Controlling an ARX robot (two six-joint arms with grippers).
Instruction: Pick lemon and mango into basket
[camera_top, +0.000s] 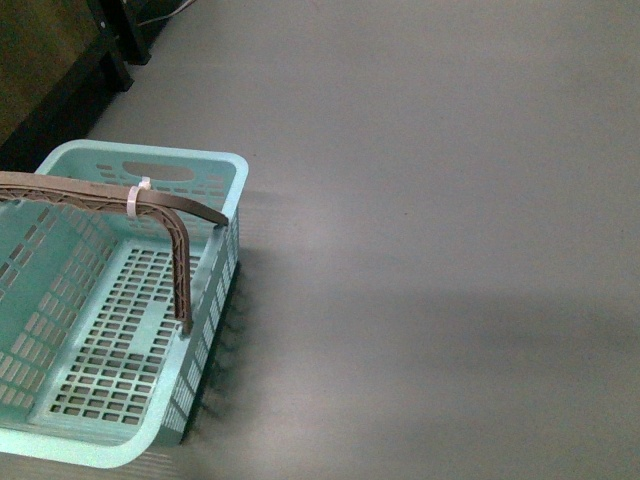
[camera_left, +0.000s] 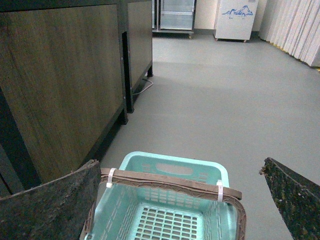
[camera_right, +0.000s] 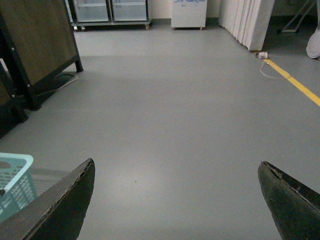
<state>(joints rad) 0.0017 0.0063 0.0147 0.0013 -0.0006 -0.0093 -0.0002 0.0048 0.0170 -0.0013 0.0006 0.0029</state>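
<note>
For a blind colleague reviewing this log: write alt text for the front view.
A light teal slotted basket sits on a grey floor at lower left, its brown handles bound by a white zip tie. No fruit or arm is visible.

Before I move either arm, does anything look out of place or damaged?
Nothing is spilled or tipped. The basket sits upright and empty, its handles bound together by a white zip tie. No lemon or mango shows in any view. The left tool's pads look rough and frayed at the edges.
</note>
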